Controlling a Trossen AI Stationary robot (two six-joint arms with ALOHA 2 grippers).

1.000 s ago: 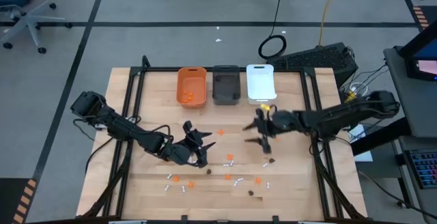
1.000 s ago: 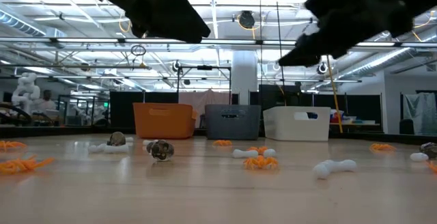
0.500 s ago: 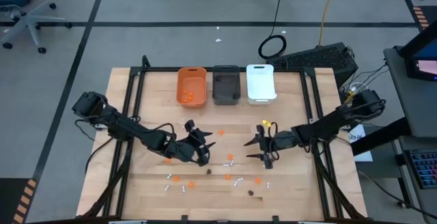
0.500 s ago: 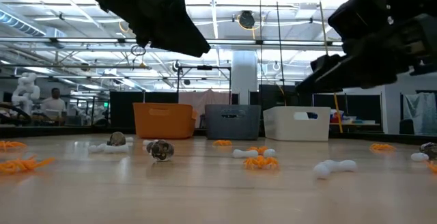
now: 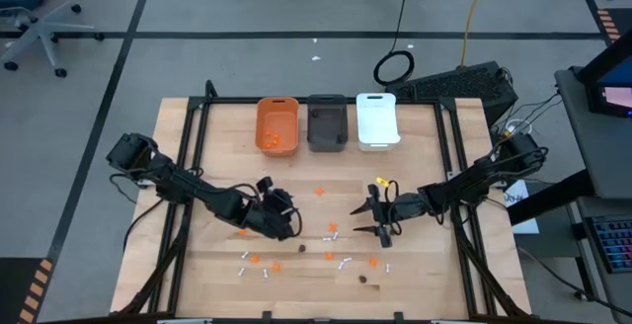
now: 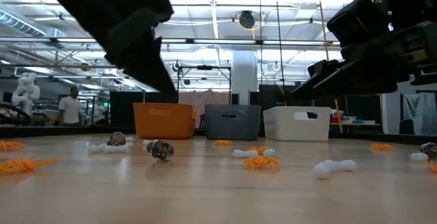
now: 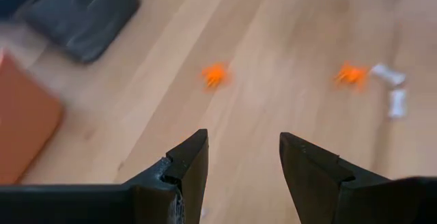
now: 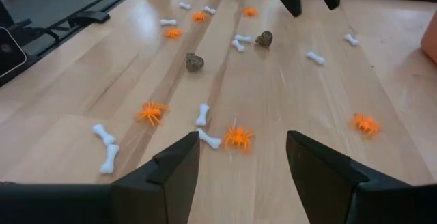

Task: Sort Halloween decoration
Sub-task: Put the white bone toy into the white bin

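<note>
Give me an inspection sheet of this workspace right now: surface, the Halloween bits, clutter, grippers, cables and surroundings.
Surface: light wooden table with a black frame.
Job's things: small orange plastic spiders, white plastic bones and dark brown lumps lie scattered on the near half. Orange pieces already lie in the orange plastic bin; the dark grey plastic bin and white plastic bin stand beside it.
Clutter: nothing seen.
Grippers: left gripper open and empty, above bare wood; right gripper open and empty, over the scattered pieces.
Cables: a coiled black cable lies on the floor behind the table.
Surroundings: a person stands in the far background.
</note>
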